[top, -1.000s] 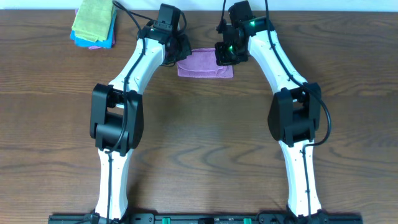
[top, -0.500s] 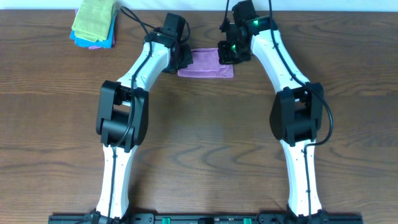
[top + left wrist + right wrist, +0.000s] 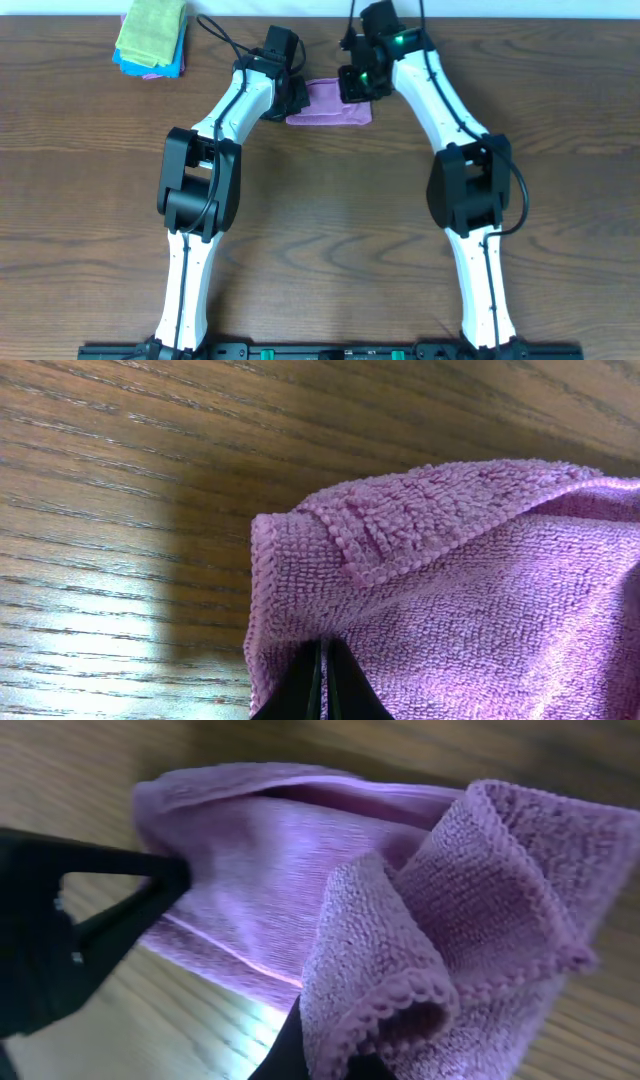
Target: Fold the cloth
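The purple cloth [image 3: 328, 104] lies folded at the far middle of the wooden table. My left gripper [image 3: 296, 97] is at its left edge, shut on the cloth [image 3: 450, 590], fingertips pinched together on the fabric. My right gripper [image 3: 357, 84] is at the cloth's right end, shut on a lifted, curled corner of the cloth [image 3: 440, 930], held above the lower layer. The left gripper's black finger [image 3: 70, 930] shows at the left side in the right wrist view.
A stack of folded cloths [image 3: 152, 36], green on top with blue and pink beneath, sits at the far left corner. Bare wooden table [image 3: 330, 220] fills the near side.
My right gripper has moved a little left with the cloth's right end, so the cloth looks slightly shorter. The left gripper has stayed at the left edge.
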Controlling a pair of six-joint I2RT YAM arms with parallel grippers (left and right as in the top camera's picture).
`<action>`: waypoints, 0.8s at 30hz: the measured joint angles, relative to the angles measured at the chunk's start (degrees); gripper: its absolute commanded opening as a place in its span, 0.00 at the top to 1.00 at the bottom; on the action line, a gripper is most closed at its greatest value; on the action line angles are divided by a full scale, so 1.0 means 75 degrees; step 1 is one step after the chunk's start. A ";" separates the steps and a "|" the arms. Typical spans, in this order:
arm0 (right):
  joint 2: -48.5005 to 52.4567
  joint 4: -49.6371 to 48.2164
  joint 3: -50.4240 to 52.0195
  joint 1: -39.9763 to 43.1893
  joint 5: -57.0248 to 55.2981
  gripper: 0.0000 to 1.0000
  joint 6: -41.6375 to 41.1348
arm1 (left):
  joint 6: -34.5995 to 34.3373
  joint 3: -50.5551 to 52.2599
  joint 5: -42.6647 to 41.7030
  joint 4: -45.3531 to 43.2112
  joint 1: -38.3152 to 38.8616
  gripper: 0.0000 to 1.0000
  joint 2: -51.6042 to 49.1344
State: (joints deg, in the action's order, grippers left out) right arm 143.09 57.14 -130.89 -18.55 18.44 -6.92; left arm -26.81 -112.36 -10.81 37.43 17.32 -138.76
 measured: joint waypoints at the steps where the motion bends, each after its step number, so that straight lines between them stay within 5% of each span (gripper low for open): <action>1: 0.0000 -0.0006 0.0000 -0.0052 0.0000 0.99 0.0000 | -0.0020 0.0000 -0.0023 -0.0003 0.0000 0.95 0.0000; 24: -0.0096 -0.0055 -0.0239 -0.0108 0.0090 0.98 0.0029 | -0.0044 -0.0038 -0.0565 0.0035 -0.0259 0.89 0.0128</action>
State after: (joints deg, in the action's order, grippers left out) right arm 142.37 56.73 -132.68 -19.35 19.11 -6.70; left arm -27.14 -112.64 -15.05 37.69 15.38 -137.80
